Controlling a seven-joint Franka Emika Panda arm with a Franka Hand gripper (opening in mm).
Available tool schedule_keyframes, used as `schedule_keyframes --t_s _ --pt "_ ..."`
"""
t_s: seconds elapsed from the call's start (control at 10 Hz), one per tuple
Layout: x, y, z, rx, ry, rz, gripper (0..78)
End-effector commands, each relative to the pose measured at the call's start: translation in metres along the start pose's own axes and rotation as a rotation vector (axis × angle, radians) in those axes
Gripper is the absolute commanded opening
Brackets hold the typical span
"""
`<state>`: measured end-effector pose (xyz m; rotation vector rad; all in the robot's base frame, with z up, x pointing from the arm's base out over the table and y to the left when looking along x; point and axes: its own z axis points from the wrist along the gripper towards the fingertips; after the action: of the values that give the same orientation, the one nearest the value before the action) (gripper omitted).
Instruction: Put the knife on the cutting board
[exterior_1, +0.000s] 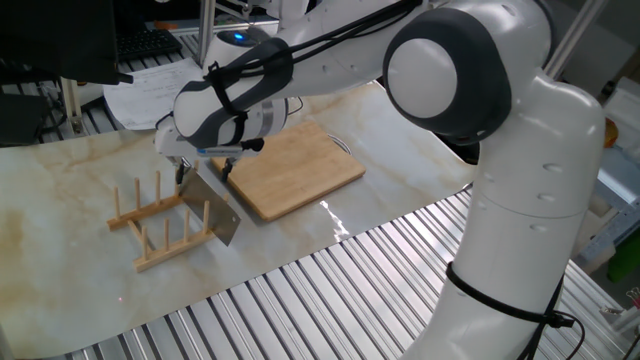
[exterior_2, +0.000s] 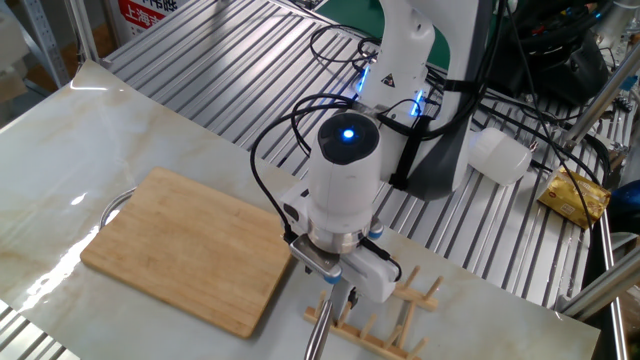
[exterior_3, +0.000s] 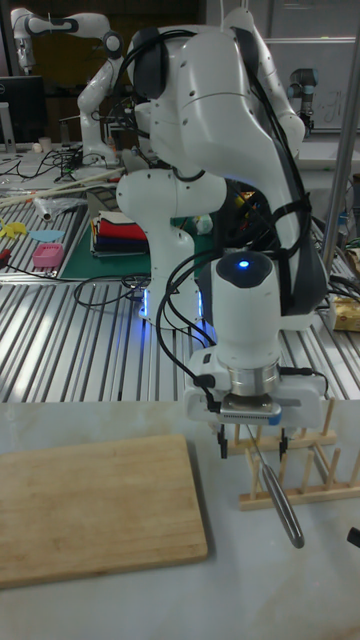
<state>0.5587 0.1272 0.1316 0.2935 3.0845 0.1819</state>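
The knife (exterior_1: 218, 208) stands tilted in the wooden peg rack (exterior_1: 150, 235), its grey blade down between the pegs. Its silver handle (exterior_3: 281, 506) slants toward the camera in the tall fixed view. My gripper (exterior_3: 253, 446) hangs open just over the rack, one finger (exterior_3: 222, 444) on each side of the handle's upper part, not closed on it. The cutting board (exterior_1: 292, 168) lies flat and bare right beside the rack, with its metal loop (exterior_2: 112, 205) at the far end from the rack. In the other fixed view the knife handle (exterior_2: 318, 336) pokes out below the gripper (exterior_2: 346, 293).
The rack (exterior_3: 303, 474) and board (exterior_3: 95, 505) sit on a marble-look sheet (exterior_1: 60, 190) over a slatted metal table (exterior_1: 300, 300). Papers (exterior_1: 150, 85) lie behind the sheet. The robot's base (exterior_2: 420, 60) and cables stand close behind the rack.
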Motion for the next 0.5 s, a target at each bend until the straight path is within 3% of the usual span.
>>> schedule_keyframes --t_s 0.1,0.5 --pt "0.0058 -0.0045 0.003 -0.002 -0.006 -0.005 77.5" --pt "0.0067 -0.0054 0.004 0.011 -0.015 -0.001 77.5"
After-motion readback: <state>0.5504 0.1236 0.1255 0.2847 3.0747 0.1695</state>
